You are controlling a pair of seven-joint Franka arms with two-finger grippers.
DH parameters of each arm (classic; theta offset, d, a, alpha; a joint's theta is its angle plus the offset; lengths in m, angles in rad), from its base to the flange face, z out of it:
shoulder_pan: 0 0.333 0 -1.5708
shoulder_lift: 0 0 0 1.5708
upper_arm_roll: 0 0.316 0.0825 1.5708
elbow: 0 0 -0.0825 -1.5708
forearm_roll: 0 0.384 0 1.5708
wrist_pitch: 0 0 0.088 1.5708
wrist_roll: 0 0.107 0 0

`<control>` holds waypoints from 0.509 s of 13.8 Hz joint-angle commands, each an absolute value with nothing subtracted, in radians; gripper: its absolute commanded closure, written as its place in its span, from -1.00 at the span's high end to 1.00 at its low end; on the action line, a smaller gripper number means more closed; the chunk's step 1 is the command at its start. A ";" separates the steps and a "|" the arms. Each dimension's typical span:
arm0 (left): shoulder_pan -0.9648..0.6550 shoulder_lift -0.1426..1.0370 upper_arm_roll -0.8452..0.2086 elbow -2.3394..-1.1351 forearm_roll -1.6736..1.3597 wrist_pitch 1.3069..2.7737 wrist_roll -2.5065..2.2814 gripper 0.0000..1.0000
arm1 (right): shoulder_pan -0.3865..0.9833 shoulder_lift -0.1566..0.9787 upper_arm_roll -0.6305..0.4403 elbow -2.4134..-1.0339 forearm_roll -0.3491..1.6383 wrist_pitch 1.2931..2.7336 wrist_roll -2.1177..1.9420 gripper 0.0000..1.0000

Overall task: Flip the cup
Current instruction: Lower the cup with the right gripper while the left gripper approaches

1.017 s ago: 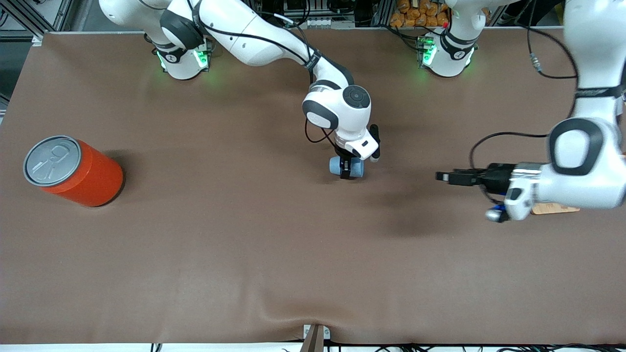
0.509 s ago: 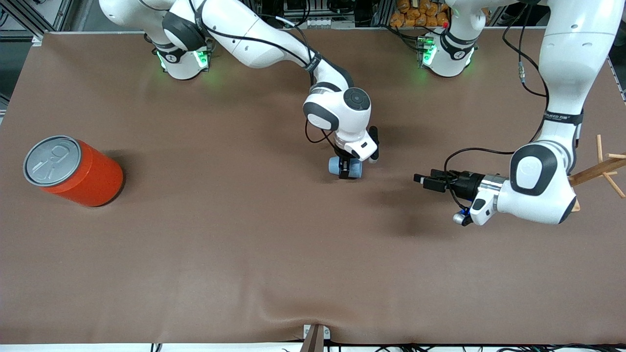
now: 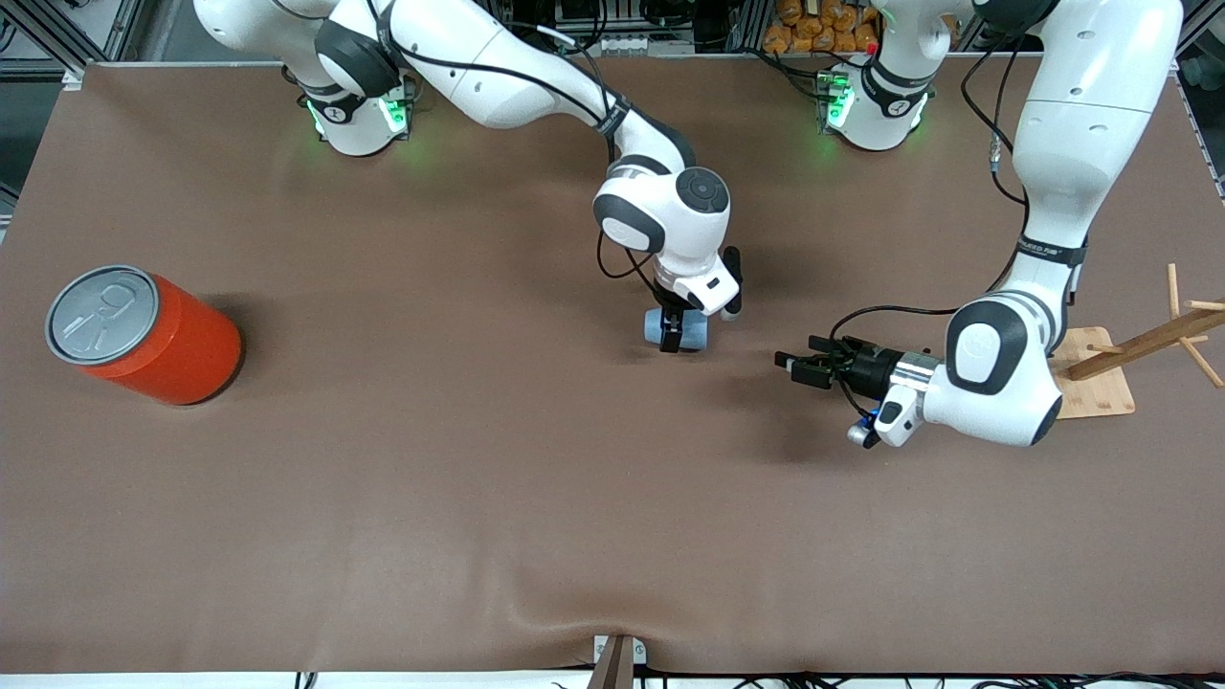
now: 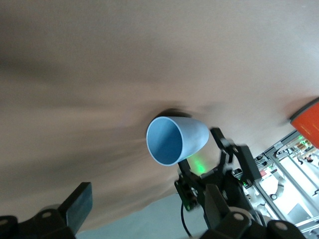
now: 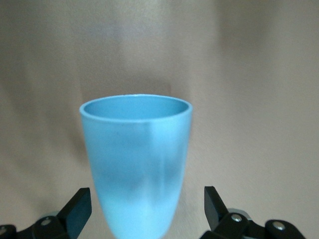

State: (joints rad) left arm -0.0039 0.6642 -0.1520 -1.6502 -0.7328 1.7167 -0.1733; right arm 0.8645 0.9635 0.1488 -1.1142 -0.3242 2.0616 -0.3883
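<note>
The small light-blue cup (image 3: 692, 328) lies on its side on the brown table (image 3: 478, 498), near the middle. Its mouth faces the left arm's end. My right gripper (image 3: 673, 336) points down over it. It is open, with one finger on each side of the cup's narrow end and a gap at both. The right wrist view shows the cup (image 5: 137, 159) between those fingers (image 5: 79, 209). My left gripper (image 3: 792, 366) is open and empty. It is held at a slant, well above the table, and points at the cup's mouth (image 4: 169, 142) from a short way off.
A large orange-red can (image 3: 144, 335) with a grey pull-tab lid stands toward the right arm's end of the table. A wooden peg stand (image 3: 1101, 388) sits at the left arm's end, beside the left arm's elbow.
My left arm has swung in from its end of the table toward the cup, uncovering the wooden stand. My right gripper and the cup have hardly moved.
</note>
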 commanded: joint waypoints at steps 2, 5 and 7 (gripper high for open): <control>-0.058 0.687 -0.147 -1.638 -0.747 1.726 -0.247 1.00 | 0.864 0.878 0.163 -1.115 -0.275 1.942 -0.371 1.00; -0.115 0.693 -0.147 -1.635 -0.747 1.758 -0.261 1.00 | 0.824 0.792 0.155 -1.111 -0.186 1.861 -0.373 1.00; -0.167 0.693 -0.149 -1.629 -0.761 1.822 -0.287 1.00 | 0.780 0.741 0.150 -1.111 -0.184 1.833 -0.373 1.00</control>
State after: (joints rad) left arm -0.1154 0.6862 -0.1544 -1.6495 -0.7352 1.7729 -0.2466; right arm 0.8325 0.8090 0.1448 -1.0867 -0.2077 1.8640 -0.3784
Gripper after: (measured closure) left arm 0.000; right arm 0.000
